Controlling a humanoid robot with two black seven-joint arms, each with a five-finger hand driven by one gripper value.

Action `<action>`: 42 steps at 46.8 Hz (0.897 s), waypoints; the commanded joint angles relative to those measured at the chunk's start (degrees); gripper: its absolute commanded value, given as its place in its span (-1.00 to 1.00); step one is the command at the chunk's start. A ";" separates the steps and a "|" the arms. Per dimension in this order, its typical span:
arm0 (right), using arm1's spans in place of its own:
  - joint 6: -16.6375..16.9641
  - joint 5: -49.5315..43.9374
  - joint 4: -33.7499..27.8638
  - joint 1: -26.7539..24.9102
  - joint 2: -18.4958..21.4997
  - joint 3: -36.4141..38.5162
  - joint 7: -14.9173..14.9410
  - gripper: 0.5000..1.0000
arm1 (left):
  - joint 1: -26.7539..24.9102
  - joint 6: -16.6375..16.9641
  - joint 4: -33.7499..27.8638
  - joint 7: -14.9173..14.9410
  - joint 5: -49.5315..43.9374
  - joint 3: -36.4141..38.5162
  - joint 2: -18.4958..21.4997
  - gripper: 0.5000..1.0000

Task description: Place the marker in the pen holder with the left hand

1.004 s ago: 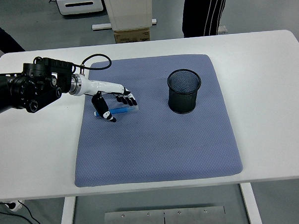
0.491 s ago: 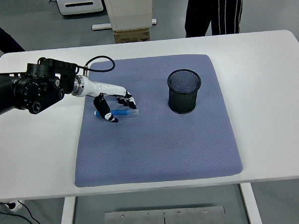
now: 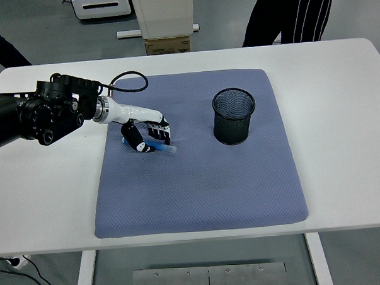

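A blue marker (image 3: pixel 160 146) lies on the blue-grey mat (image 3: pixel 198 180), left of centre. My left hand (image 3: pixel 149 137) reaches in from the left and curls over it, thumb on the near side and fingers on the far side, closed around the marker's left part. The marker's right end sticks out toward the right and looks slightly tilted. A black mesh pen holder (image 3: pixel 233 116) stands upright on the mat to the right, about a hand's length from the marker. My right arm is out of view.
The mat covers the middle of the white table (image 3: pixel 340 111). A person's dark trouser legs (image 3: pixel 291 15) stand behind the table's far edge at the upper right. A cardboard box (image 3: pixel 167 44) sits on the floor beyond the table.
The left hand's thumb and fingers have drawn together onto the marker. The marker has shifted slightly and tilted. The person behind the table has moved right.
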 commanded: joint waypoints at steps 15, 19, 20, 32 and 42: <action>0.00 0.00 0.00 0.00 0.00 0.00 0.00 1.00 | 0.01 0.00 0.04 0.00 -0.01 -0.02 0.00 -0.85; 0.00 0.00 0.00 0.00 0.00 0.00 0.00 1.00 | 0.01 0.00 0.04 0.00 -0.09 -0.02 0.00 -0.88; 0.00 0.00 0.00 0.00 0.00 0.00 0.00 1.00 | -0.08 0.00 0.04 0.00 -0.09 -0.02 0.00 -0.89; 0.00 0.00 0.00 0.00 0.00 0.00 0.00 1.00 | -0.35 0.09 0.04 0.00 -0.71 -0.37 0.00 -0.91; 0.00 0.00 0.00 0.00 0.00 0.00 0.00 1.00 | -0.61 1.41 0.30 0.00 -0.97 -0.55 0.00 -0.91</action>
